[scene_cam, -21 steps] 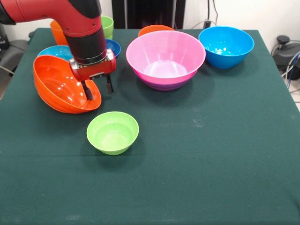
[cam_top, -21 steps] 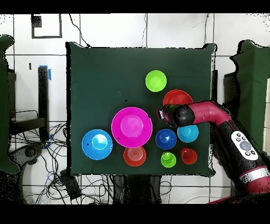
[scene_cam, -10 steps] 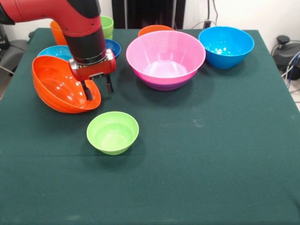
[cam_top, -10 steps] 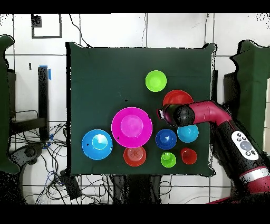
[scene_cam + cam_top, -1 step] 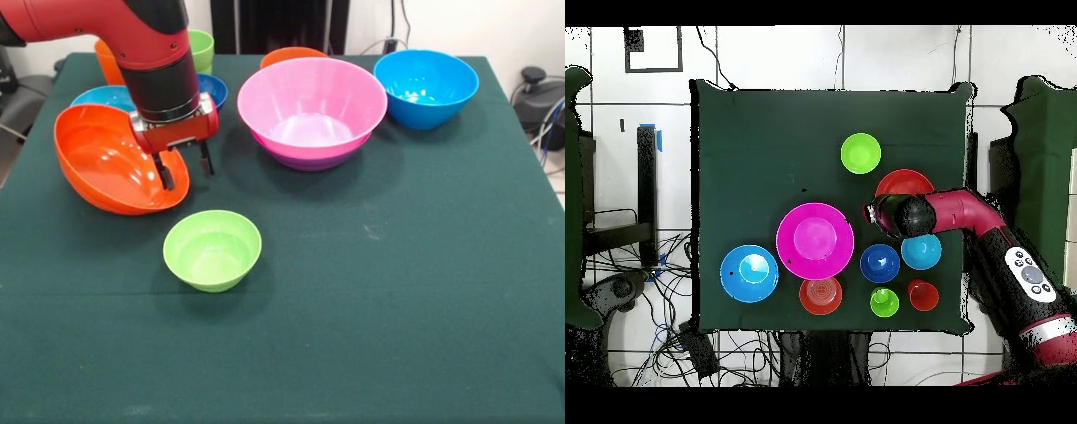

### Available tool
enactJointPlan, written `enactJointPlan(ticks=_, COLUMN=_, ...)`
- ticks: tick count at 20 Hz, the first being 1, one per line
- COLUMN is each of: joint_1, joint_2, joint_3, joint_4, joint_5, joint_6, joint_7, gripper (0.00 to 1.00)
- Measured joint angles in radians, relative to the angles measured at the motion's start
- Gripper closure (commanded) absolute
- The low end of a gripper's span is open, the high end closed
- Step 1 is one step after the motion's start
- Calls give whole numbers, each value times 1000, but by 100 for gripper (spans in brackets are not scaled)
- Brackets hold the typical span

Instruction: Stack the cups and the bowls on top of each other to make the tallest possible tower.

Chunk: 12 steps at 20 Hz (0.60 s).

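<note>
Gripper (image 5: pixel 184 170) open astride rim of wide orange bowl (image 5: pixel 104 163), tilting it on green counter (image 5: pixel 397 265), beside small lime-green bowl (image 5: pixel 212 249).

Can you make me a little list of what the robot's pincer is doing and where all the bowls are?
pincer: one finger inside the wide orange bowl, one outside, astride its rim
wide orange bowl: tilted, one side lifted
pink bowl: nested in a purple bowl, mid-table
big blue bowl: alone by a far corner
small green bowl: upright, in front of the orange bowl
table: dark green cloth
</note>
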Motion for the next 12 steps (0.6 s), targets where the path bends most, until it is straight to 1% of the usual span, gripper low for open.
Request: enactJointPlan(ticks=12, joint_1=2, joint_2=-22, joint_3=-5, joint_4=0, joint_5=13, joint_6=0, joint_7=0, gripper=0)
